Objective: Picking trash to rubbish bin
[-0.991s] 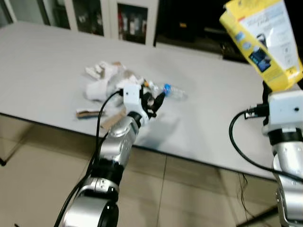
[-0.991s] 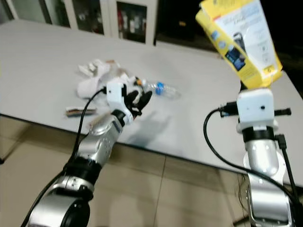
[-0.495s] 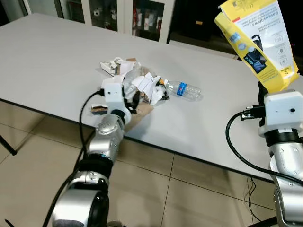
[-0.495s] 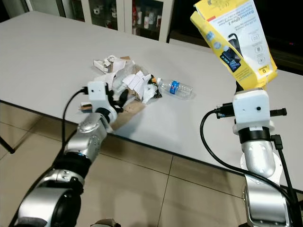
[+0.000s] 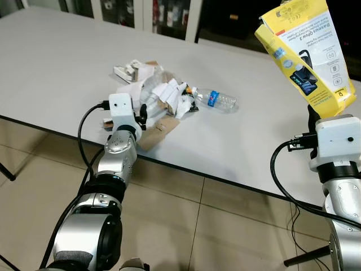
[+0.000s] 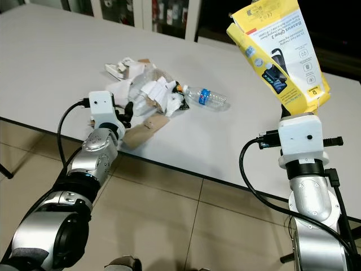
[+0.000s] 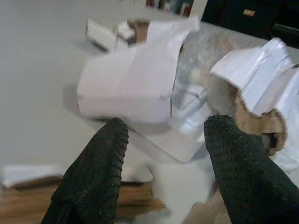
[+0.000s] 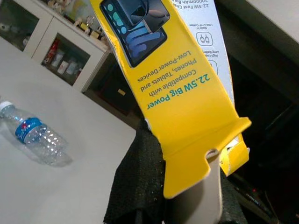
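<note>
Right, your left gripper [image 7: 161, 172] sits wide open and empty at the white table's [image 5: 56, 62] near edge, facing the crumpled paper-and-cardboard trash pile [image 5: 155, 99]. Your right gripper [image 8: 168, 186] is clamped on the flattened yellow carton [image 5: 307, 53], raised. Next, nudge forward and close on a scrap.

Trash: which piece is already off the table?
The yellow box, gripped upright in the right gripper. The bottle and paper scraps lie on the table.
</note>
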Tool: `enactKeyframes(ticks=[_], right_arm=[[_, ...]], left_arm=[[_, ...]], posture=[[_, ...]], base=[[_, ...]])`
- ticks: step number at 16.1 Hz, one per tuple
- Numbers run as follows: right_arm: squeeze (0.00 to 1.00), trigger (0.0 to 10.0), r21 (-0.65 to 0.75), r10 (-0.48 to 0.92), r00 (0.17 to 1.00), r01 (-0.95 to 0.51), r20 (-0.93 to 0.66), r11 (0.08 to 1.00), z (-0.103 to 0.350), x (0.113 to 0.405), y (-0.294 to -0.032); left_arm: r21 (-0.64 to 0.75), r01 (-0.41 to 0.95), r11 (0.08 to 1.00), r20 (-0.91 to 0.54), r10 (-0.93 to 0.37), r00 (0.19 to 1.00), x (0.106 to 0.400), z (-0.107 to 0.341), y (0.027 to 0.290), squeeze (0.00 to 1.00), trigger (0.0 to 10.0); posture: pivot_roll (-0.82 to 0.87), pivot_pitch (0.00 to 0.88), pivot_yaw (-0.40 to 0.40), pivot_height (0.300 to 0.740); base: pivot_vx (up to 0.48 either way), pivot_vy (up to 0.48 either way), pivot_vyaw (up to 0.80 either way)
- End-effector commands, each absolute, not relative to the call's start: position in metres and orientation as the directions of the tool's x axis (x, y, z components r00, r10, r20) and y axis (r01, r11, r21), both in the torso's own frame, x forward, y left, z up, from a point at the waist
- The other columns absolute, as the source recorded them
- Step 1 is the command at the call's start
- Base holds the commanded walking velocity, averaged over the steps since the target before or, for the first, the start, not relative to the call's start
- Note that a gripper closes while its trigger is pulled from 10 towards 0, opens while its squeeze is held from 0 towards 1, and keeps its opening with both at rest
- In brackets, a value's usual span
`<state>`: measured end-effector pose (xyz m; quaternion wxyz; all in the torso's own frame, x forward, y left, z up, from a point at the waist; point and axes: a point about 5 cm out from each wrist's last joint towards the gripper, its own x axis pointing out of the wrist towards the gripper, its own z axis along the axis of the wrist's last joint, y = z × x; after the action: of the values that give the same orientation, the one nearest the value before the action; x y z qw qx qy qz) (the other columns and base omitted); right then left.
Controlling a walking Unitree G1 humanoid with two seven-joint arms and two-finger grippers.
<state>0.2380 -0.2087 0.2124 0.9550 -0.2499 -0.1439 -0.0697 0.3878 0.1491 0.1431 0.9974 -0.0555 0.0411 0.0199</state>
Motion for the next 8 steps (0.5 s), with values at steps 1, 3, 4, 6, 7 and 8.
enactKeyframes(ticks=[1,3,4,6,7,8], right_arm=[[0.00,10.0,-0.456,-0.074,0.948,0.216,0.309,0.863,0.214,0.236,-0.211],[0.00,10.0,-0.459,-0.070,0.950,0.212,0.305,0.863,0.213,0.236,-0.211],[0.00,10.0,-0.460,-0.068,0.950,0.210,0.305,0.863,0.213,0.237,-0.211],[0.00,10.0,-0.462,-0.062,0.949,0.207,0.309,0.862,0.215,0.240,-0.211],[0.00,10.0,-0.462,-0.061,0.949,0.206,0.310,0.862,0.215,0.241,-0.211],[0.00,10.0,-0.465,-0.058,0.949,0.204,0.310,0.862,0.215,0.242,-0.211]], left_arm=[[-0.212,-0.071,0.975,-0.106,0.049,0.993,0.391,0.147,0.144,0.00,10.0],[-0.333,-0.123,0.935,-0.105,0.093,0.990,0.393,0.152,0.142,0.00,10.0],[-0.376,-0.115,0.919,-0.086,0.088,0.992,0.394,0.157,0.140,0.00,10.0],[-0.464,-0.079,0.883,-0.050,0.062,0.997,0.396,0.165,0.134,0.00,10.0],[-0.487,-0.068,0.871,-0.041,0.055,0.998,0.396,0.167,0.133,0.00,10.0],[-0.540,-0.060,0.840,-0.016,0.061,0.998,0.397,0.174,0.133,0.00,10.0]], posture=[[0.14,0.150,-0.104,0.740],[0.15,0.147,-0.109,0.740],[0.16,0.145,-0.112,0.740],[0.16,0.141,-0.114,0.740],[0.16,0.139,-0.116,0.740],[0.17,0.135,-0.117,0.740]], base=[[0.000,0.000,0.00],[0.000,0.000,0.00],[0.000,0.000,0.00],[0.000,0.000,0.00],[0.000,0.000,0.00],[0.000,0.000,0.00]])
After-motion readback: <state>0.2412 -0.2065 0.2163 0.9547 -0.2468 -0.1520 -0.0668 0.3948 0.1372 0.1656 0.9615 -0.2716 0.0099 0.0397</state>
